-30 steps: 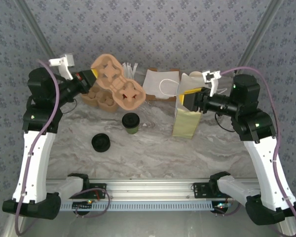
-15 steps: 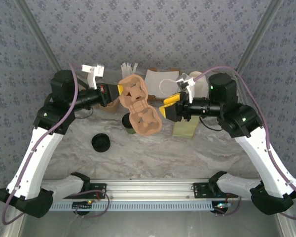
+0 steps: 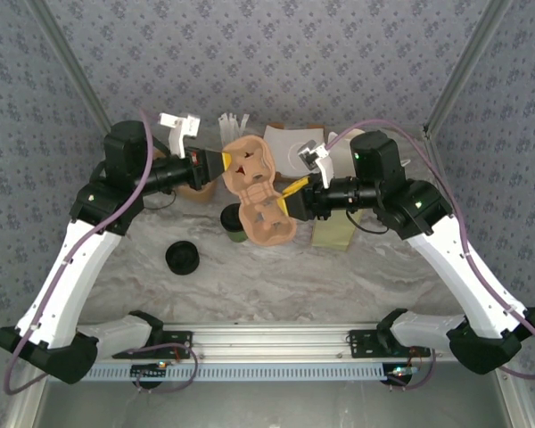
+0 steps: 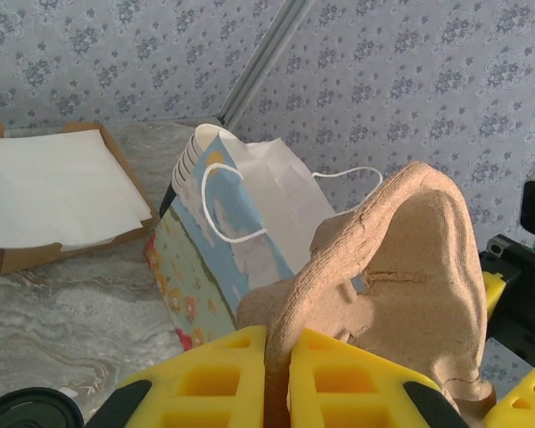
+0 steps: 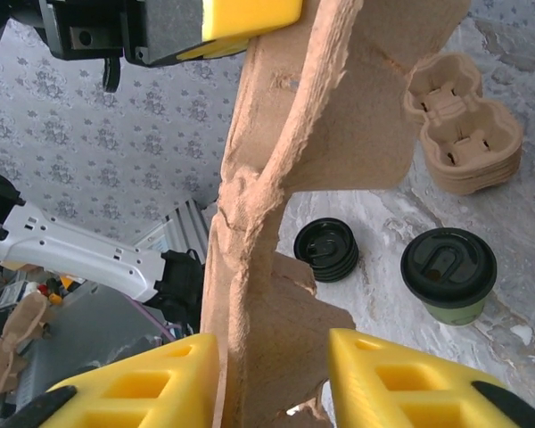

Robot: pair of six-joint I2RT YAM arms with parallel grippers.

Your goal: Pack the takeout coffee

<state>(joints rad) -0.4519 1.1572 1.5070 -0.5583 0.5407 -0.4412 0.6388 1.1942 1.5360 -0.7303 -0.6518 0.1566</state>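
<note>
Left jaws are pinched tight on one end of the cardboard cup carrier (image 3: 259, 192), held in the air; right jaws straddle its other end, still parted. The takeout coffee (image 3: 232, 223) stands lidded on the table (image 3: 339, 276) beneath the carrier, near the paper bag (image 3: 334, 234).

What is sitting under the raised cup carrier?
The takeout coffee stands on the table below the cup carrier; from above, the carrier covers part of it.

No legible text, label, brand or number found. Paper bag (image 4: 201, 267): flower-and-blue print only, no words. Takeout coffee (image 5: 448, 267): lid marks moulded, too small to read.
</note>
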